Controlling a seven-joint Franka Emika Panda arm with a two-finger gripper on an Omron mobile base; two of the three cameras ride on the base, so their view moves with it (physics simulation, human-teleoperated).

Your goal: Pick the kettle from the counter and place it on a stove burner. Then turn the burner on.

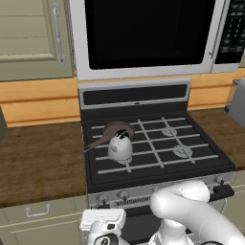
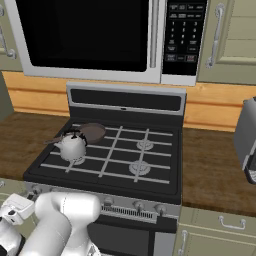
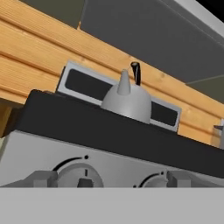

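Stove knobs (image 3: 81, 174) fill foreground below kettle (image 3: 127, 101).

Left base view: from behind and left of the arm, high, looking forward and down over the stove (image 1: 153, 143), the countertop (image 1: 38, 158) beside it and the microwave (image 1: 148, 33) above. Right base view: the same stove (image 2: 115, 150) and microwave (image 2: 90, 35) from behind and right, at a similar height and range. Both share the cooktop, the kettle (image 1: 119, 147) (image 2: 73, 146) on its near-left burner, and the orange-wood backsplash (image 1: 38, 103). Hand view: low and close before the stove front, tilted, looking upward past two control knobs (image 3: 81, 177) to the kettle (image 3: 127, 100) above the cooktop edge.
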